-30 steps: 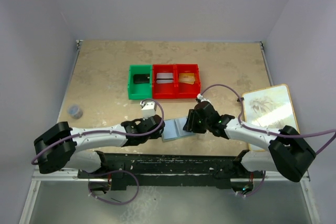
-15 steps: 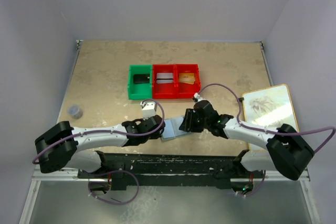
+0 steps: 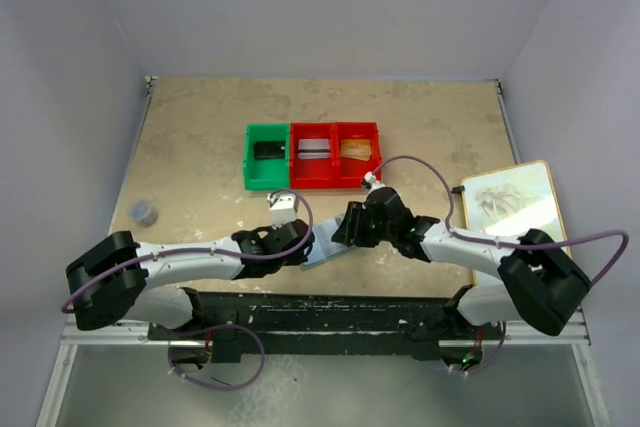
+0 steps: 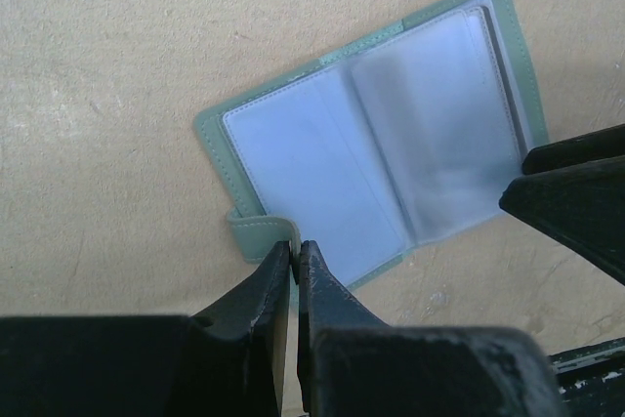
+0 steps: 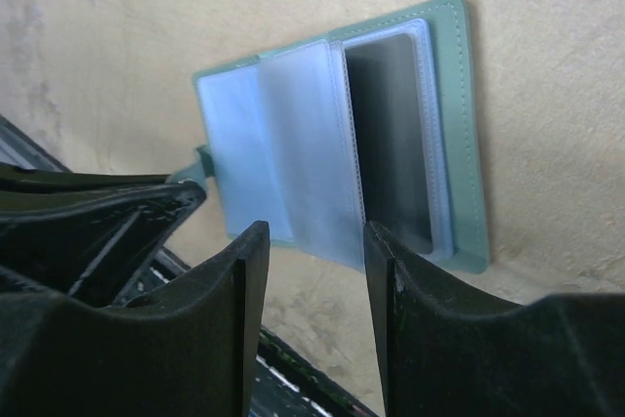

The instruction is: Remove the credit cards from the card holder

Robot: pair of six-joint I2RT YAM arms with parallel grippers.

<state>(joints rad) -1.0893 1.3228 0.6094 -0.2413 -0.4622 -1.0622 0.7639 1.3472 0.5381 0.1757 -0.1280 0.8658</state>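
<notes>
A: Top view first. What lies where?

B: Mottled beige table [image 3: 200, 127] with a stone-like surface. A small light blue-green bifold card holder [image 3: 322, 251] lies open and flat at 6 o'clock on the table, near the arm bases. The left gripper [image 3: 300, 244] sits at its 9 o'clock edge. The right gripper [image 3: 345, 232] is over its 2 o'clock corner and hides part of it.

A: Surroundings?

B: At 12 o'clock from the holder is a row of glossy plastic bins: one green bin [image 3: 265, 184] and two red bins [image 3: 335, 182], each with something small inside. A round pale, translucent object [image 3: 143, 211] lies at 9 o'clock, well apart. A pale framed panel [image 3: 512, 209] lies at 3 o'clock, with the right arm crossing its near corner.

A: Left wrist?

B: The cover is soft, with a stitched border. It holds smooth clear sleeves [image 4: 391, 134], slightly milky. The snap tab [image 4: 256, 233] juts out at 7 o'clock. The left gripper's black jaws are pressed together, with the tips at the tab's end. Whether they pinch it, I cannot tell. A black finger of the right gripper intrudes at 3 o'clock.

A: Right wrist?

B: Its fingers stand apart, grasping nothing, above the sleeves' near edge. The sleeve at 1 o'clock shows a dark rectangle, but whether it is a card or a reflection is unclear. The left gripper's fingers fill 8 o'clock, beside the tab.
</notes>
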